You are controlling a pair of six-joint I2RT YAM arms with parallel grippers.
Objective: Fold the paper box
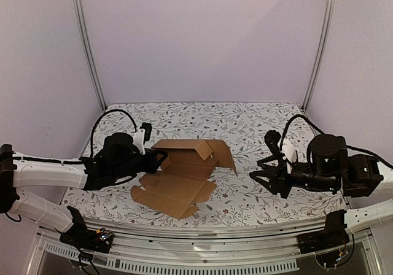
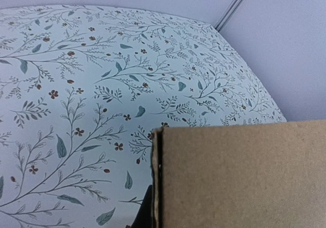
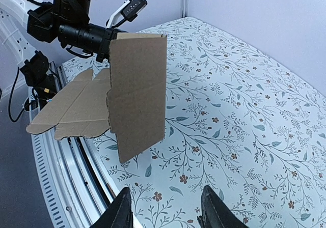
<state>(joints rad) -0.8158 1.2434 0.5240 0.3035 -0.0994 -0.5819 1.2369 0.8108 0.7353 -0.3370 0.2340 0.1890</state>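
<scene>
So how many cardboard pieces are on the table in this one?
1. The paper box, a single die-cut sheet, lies mid-table with one panel raised and gripped by the left gripper. The right gripper is open, clear of it. A second piece underneath can't be ruled out.

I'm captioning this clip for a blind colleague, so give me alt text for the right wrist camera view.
A brown die-cut cardboard sheet has one panel raised nearly upright, pinched at its top corner by the black left gripper, while the rest lies flat on the floral-printed table. The right gripper is open and empty in the foreground.
</scene>
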